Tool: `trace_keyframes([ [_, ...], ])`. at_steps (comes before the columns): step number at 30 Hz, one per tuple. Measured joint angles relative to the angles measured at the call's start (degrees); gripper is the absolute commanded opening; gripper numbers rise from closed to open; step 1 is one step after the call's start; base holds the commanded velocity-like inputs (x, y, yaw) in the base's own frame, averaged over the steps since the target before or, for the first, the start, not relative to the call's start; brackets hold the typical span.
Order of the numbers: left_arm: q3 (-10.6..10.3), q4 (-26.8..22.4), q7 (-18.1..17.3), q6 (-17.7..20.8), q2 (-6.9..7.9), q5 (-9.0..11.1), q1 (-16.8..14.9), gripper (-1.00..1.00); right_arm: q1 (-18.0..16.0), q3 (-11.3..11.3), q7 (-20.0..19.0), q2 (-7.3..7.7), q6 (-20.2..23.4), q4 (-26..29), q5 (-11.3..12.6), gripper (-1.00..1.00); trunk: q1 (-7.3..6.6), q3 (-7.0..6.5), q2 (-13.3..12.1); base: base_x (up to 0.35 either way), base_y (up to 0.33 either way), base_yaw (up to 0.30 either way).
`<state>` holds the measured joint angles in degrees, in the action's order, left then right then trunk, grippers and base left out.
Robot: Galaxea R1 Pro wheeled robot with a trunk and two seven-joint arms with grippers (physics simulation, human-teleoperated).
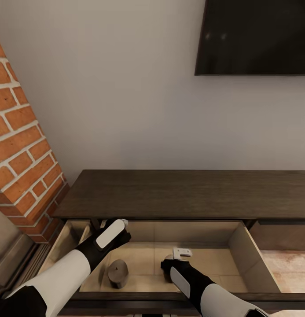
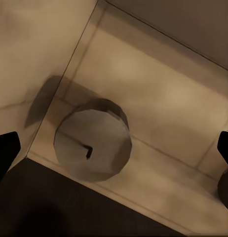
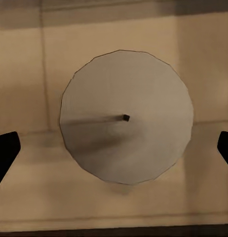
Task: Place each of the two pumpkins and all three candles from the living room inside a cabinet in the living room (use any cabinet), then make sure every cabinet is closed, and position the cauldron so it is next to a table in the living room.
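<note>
- While the head view looks down at the cabinet (image 1: 183, 193), its drawer (image 1: 251, 253) stands pulled out below the dark top, with a brick fireplace (image 1: 24, 149) to one side and a black TV (image 1: 253, 35) on the wall above. One candle (image 1: 117, 273) stands upright on the drawer floor near the front edge, under the left arm. The left tool (image 1: 112, 232) reaches in over the drawer's back corner, forearm slanting up from the lower left. The right tool (image 1: 181, 259) points down into the drawer's middle, its wrist bent steeply, and hides what is under it.
- From the left wrist view, the candle (image 2: 93, 145) is seen from above, wick in the centre, just beside the drawer's front wall and casting a shadow toward the side wall. The left tool's fingertips (image 2: 5, 153) sit at the two edges of the picture, spread wide and well off the candle, gripping nothing. I judge this candle as already stowed.
- From the right wrist view, a second candle (image 3: 126, 116) sits squarely between the right tool's fingertips (image 3: 6, 153), which are likewise spread wide with clear gaps either side. The tool points straight down over it, so it has no hold; whether the candle already rests on the drawer floor I cannot tell. The pose suggests a release in the drawer.
</note>
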<state>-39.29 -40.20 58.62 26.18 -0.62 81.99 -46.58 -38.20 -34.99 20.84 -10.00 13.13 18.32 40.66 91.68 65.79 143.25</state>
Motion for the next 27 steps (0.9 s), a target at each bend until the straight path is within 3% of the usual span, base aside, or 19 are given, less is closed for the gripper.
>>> trace_keyframes([
  [8, 0.0, 0.9, 0.0, 0.0, -0.64, 0.0, 0.0, 1.0, 0.0, 0.0, 0.0, 0.25, 2.0, 5.0, 0.2, 1.0, -1.7, -1.45, -3.1, 0.0, 0.0, 0.0],
  [14, 0.1, 0.9, 0.0, 0.1, -0.7, 0.0, 0.0, 1.0, 0.0, 0.1, -0.1, 1.83, 10.9, 6.7, 0.0, 1.0, -3.02, -2.53, -5.5, 0.0, 0.0, 0.0],
  [24, 0.1, 0.9, 0.1, 0.2, -0.94, 0.0, 0.0, 1.0, 0.0, 0.2, -0.3, 3.48, 19.4, 9.9, 0.0, 1.0, -5.22, -4.32, -9.5, 0.0, 0.0, 0.0],
  [27, 0.1, 0.9, 0.1, 0.2, -1.33, 0.0, 0.0, 1.0, 0.0, 0.2, -0.4, 4.98, 20.7, 12.1, 0.2, 1.0, -5.88, -4.86, -10.7, 0.0, 0.0, 0.0],
])
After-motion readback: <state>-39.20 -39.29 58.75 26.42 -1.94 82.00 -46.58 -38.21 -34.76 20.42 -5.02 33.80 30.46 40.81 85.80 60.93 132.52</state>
